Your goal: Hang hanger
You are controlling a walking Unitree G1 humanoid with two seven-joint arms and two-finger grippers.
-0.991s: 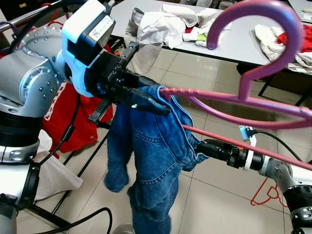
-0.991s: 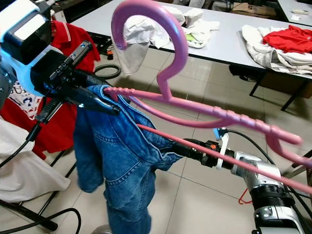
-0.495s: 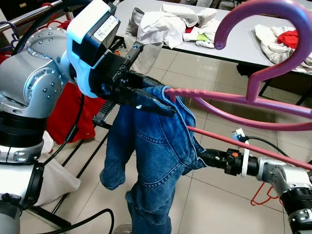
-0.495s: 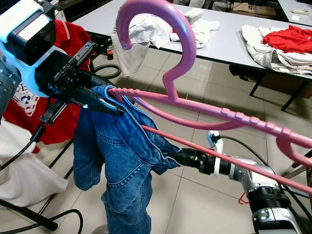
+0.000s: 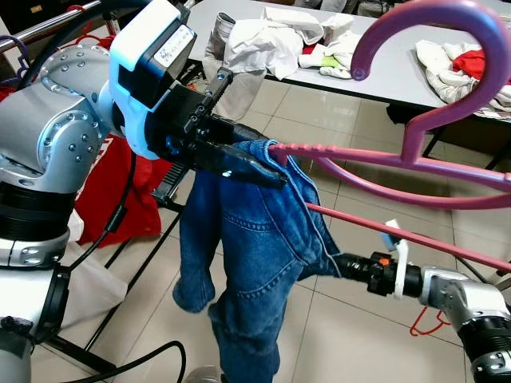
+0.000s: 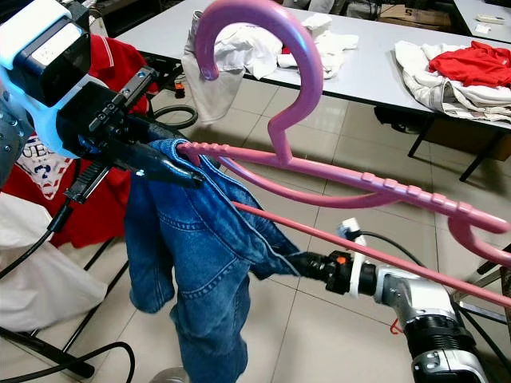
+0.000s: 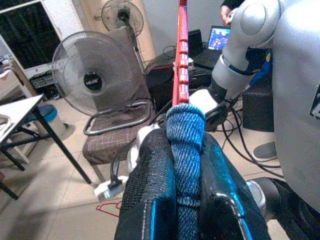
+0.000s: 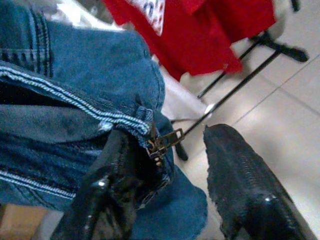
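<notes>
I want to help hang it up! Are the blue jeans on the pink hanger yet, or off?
On. The jeans drape over one end of the pink hanger, pinched there by the left tool.

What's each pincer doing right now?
Left pincer: shut on the blue denim jeans draped over the pink plastic hanger.
Right pincer: open, one finger against the jeans' zipper edge.
</notes>
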